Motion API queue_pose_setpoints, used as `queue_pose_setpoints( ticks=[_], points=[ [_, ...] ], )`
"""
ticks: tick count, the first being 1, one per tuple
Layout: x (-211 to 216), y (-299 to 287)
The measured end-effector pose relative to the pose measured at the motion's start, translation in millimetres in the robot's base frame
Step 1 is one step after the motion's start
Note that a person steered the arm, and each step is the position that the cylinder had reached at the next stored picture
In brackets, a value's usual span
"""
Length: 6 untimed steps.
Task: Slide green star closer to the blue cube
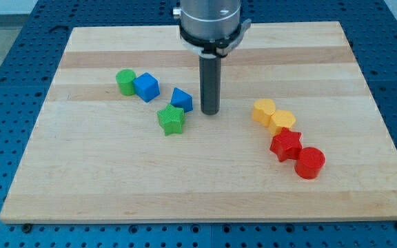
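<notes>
The green star (171,119) lies left of the board's middle. The blue cube (146,87) sits up and to its left, apart from it and touching a green cylinder (125,82). A second blue block, angular in shape (181,99), touches the star's upper right. My tip (210,111) rests on the board just right of that angular blue block and up and to the right of the star, touching neither.
On the view's right a diagonal row runs down: a yellow block (263,110), a second yellow block (282,122), a red star (286,145) and a red cylinder (309,162). The wooden board (81,186) lies on a blue perforated table.
</notes>
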State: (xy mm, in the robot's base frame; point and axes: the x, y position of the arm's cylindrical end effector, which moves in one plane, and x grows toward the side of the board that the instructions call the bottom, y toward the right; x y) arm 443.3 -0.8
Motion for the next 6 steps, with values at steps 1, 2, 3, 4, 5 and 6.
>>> queue_pose_setpoints(
  ticks=[1,2,3,4,5,6],
  points=[
    [15.4,-24.2],
    [34.4,-28.4],
    [57.0,-40.3],
    [57.0,-42.7],
    [42.4,-55.5],
    [4.8,-72.9]
  ],
)
